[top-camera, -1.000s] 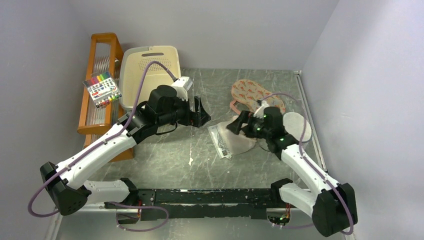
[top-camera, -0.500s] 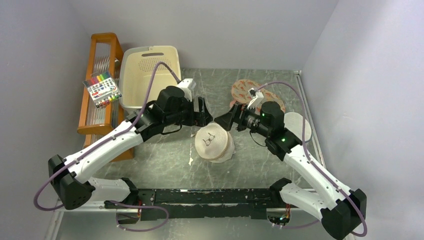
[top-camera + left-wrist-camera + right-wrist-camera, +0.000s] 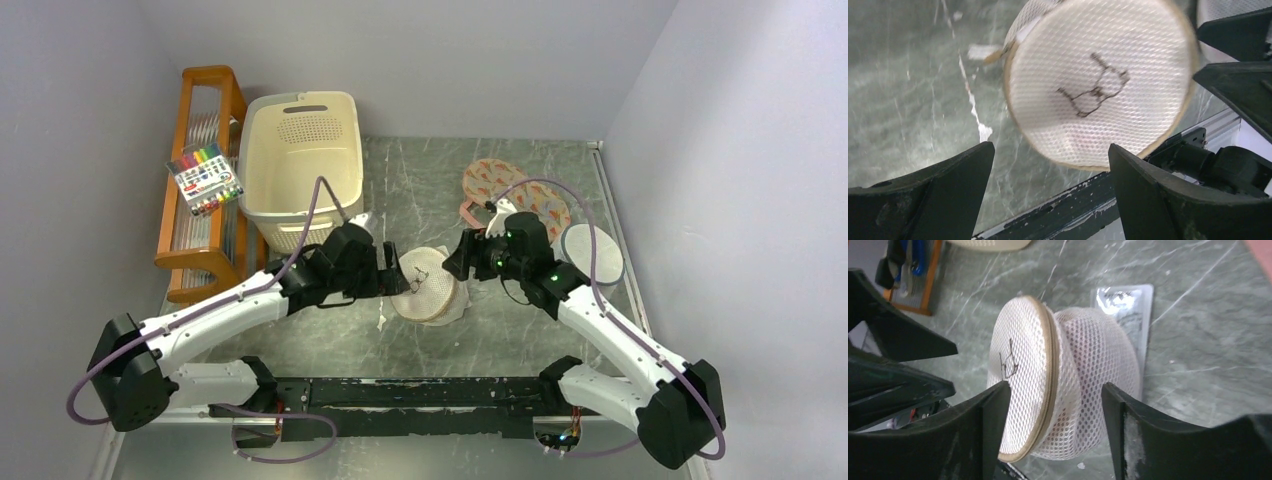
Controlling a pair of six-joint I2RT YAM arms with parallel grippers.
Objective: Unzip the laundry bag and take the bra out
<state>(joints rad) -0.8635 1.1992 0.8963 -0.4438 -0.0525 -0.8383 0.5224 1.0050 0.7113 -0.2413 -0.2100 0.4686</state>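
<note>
Left gripper (image 3: pixel 393 272) and right gripper (image 3: pixel 455 262), both spread empty, flank the tilted laundry bag (image 3: pixel 430 292), apparently seeking its zip (image 3: pixel 1052 360).

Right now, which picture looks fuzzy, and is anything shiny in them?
Left wrist view: the laundry bag looks smeary, with its rim blurred. Right wrist view: the mesh is crisp, and a plastic packet glints white where light hits it. Top external view: sharp and evenly lit, with only soft shadows.

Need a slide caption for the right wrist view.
Open right gripper frames the round mesh laundry bag on the table, its flat face turned toward the open left gripper.
</note>
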